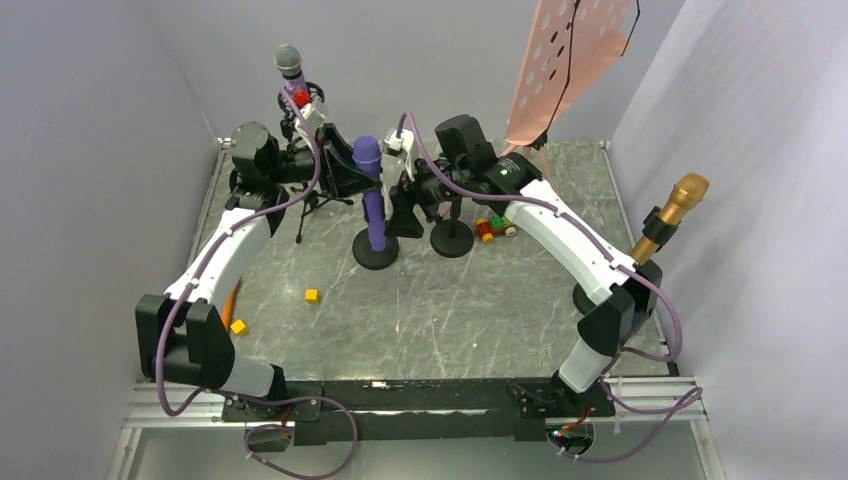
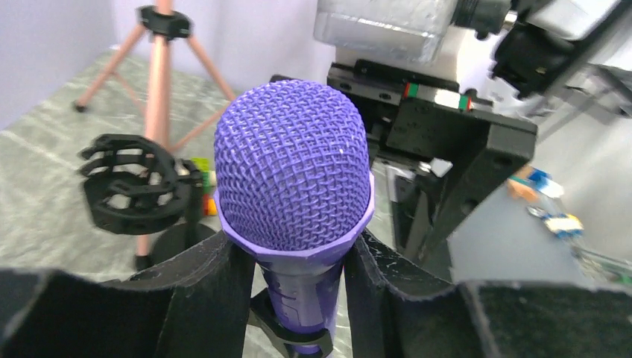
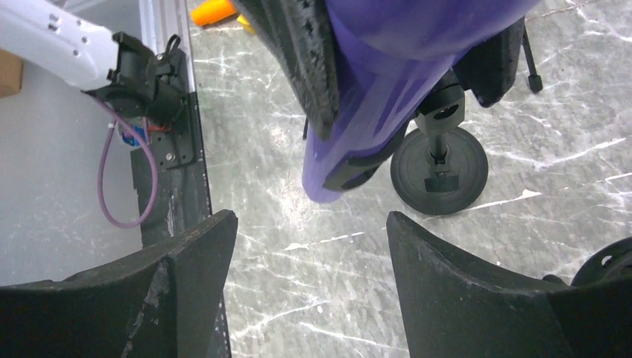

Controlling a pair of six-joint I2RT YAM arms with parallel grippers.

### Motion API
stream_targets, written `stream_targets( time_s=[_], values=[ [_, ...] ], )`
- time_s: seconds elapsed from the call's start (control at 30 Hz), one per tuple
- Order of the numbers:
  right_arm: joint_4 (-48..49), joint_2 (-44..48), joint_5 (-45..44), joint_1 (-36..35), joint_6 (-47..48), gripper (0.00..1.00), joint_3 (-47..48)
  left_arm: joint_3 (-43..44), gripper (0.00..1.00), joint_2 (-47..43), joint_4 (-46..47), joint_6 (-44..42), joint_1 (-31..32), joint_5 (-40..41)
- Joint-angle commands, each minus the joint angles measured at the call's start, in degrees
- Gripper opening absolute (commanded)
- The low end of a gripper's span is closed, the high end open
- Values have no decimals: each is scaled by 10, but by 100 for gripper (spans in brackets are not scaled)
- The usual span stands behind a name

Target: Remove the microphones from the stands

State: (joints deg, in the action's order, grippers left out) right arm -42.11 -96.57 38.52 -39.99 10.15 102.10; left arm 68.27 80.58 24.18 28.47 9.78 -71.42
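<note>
Marbled tabletop (image 1: 450,320), purple microphone (image 2: 292,168) — left claw (image 2: 294,252) clamped around it.

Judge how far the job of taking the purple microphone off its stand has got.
Done: the approach. The left pincer sits around the purple microphone, fingers against both sides just below its head. In hand: securing that grip. Left: the lift out, since the microphone stands upright in the clip of its stand. The right pincer is open, holding nothing.
</note>
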Motion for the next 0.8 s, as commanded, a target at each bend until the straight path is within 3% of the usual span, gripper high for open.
stream_targets(
  time_s=[0.0, 0.17, 0.3, 0.43, 0.57, 0.77],
  values=[
    [-37, 53, 27, 6, 53, 79, 19, 48, 24, 32, 155, 141, -1, -142],
    [-41, 115, 59, 15, 116, 82, -33, 99, 23, 62, 189, 215, 4, -229],
    [24, 158, 72, 25, 120, 84, -102, 139, 23, 70, 140, 211, 25, -266],
    [75, 142, 98, 25, 103, 84, -123, 168, 22, 73, 46, 173, 60, -294],
    [141, 130, 138, 26, 76, 84, -148, 143, 25, 61, 19, 167, 94, -295],
    [201, 132, 182, 26, 68, 85, -188, 77, 36, 41, 77, 180, 111, -295]
  ],
)
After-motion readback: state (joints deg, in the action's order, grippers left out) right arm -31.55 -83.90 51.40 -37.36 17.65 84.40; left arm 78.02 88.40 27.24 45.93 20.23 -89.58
